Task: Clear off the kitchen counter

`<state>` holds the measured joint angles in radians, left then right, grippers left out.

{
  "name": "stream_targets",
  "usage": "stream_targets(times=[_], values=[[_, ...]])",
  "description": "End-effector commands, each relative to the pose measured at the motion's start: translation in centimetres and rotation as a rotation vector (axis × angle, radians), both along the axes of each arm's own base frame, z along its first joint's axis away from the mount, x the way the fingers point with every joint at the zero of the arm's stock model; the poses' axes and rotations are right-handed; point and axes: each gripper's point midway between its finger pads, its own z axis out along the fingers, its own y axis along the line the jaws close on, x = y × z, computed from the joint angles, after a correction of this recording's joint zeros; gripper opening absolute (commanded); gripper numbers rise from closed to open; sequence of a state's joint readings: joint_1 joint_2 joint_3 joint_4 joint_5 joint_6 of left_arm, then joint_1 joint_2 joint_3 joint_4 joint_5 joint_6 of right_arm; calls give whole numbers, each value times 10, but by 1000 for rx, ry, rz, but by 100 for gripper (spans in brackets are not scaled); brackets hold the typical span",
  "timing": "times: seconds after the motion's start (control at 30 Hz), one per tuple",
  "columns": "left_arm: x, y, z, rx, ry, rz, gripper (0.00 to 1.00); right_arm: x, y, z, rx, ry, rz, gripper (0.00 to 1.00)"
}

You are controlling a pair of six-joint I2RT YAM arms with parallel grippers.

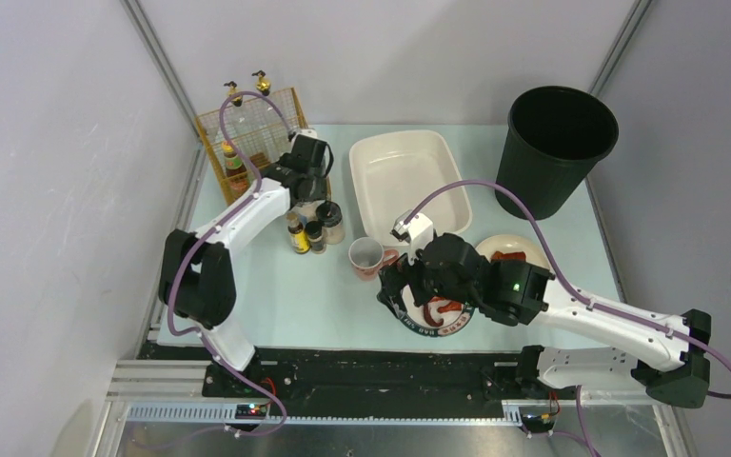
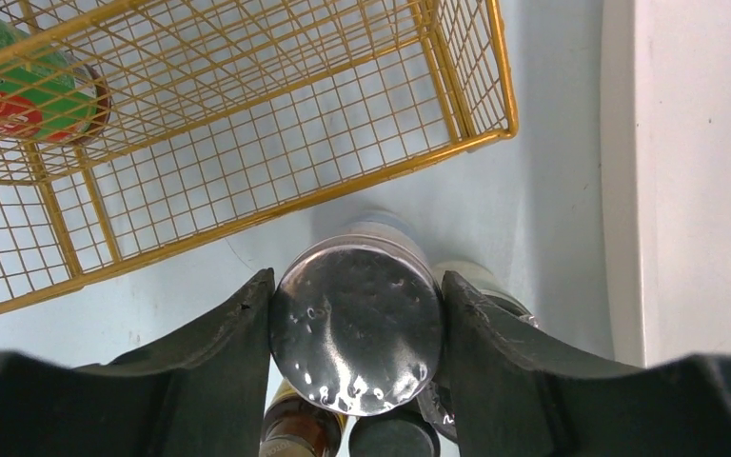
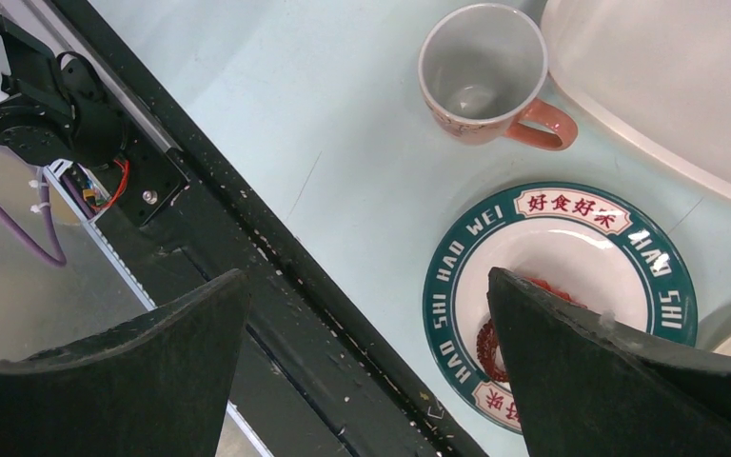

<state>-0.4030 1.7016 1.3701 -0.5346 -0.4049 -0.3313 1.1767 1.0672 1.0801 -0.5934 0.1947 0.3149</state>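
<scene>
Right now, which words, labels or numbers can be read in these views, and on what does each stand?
"HAO SHI HAO WEI": rim of the green-edged plate, right wrist view.
"好食好味": red characters in a white panel on that rim.
Label of the bottle in the yellow basket: blurred, unreadable.
Labels of the spice jars: too small.

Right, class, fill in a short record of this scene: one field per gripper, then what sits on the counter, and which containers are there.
left gripper: shut on the silver-lidded jar, beside the yellow wire basket
right gripper: open, above the green-rimmed plate
on the kitchen counter: pink mug, small bottles, second plate
containers: white basin, black bin
</scene>
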Motion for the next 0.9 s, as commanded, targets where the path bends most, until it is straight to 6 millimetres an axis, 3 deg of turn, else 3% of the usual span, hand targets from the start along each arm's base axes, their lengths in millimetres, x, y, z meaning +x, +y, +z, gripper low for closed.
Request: stream_targets(times=[0.0,0.33,0.53,0.87], values=[[-1,0,38,-22,-81,-13,1,1,5,7,38,-11,-5,100],[-7,3,133,-74,-246,-31,0,2,8,7,42,-13,-5,100],[-9,9,179,-104,-333,-5,0,1,12,6,45,-13,12,100],[20,38,223,-141,-426,75,0,0,12,7,45,-17,19,100]])
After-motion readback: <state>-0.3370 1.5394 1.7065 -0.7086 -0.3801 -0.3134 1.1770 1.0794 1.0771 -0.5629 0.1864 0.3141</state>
